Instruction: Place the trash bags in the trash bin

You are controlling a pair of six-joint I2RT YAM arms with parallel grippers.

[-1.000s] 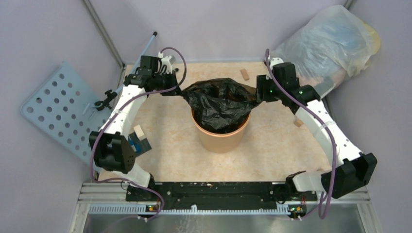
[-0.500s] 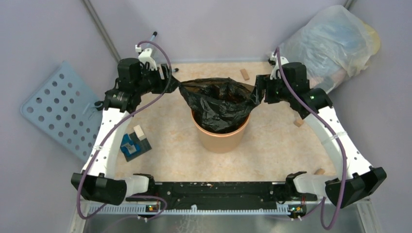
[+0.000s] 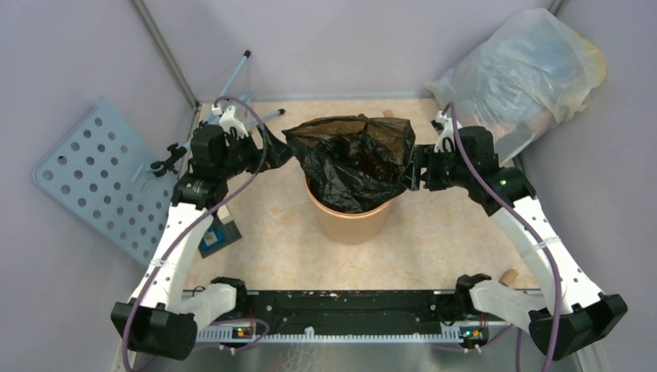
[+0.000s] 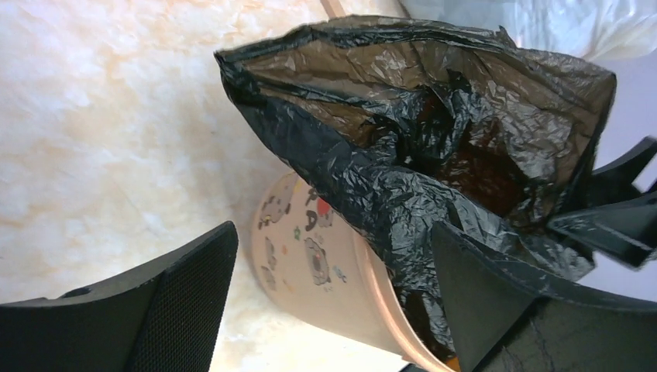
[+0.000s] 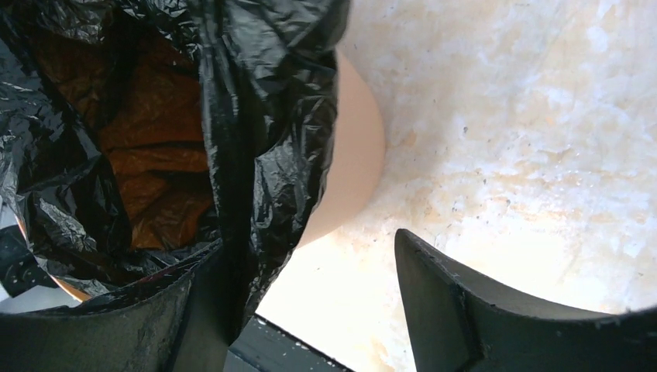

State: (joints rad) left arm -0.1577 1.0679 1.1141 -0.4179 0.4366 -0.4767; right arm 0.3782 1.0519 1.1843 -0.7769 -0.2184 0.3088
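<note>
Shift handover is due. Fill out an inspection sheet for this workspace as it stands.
Surface: beige mottled table.
Job's things: black trash bag sits in orange bin, mouth open, top above the rim.
Clutter: blue item by left arm; wooden block near right base.
Grippers: left gripper and right gripper flank the bag's top, fingers open.
Cables: purple cables loop along both arms.
Surroundings: perforated panel left; stuffed translucent bag far right.

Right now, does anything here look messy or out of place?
Yes. The black bag is only partly in the orange bucket; its crumpled top stands above the rim, lopsided. Small wooden blocks lie scattered on the table.
</note>
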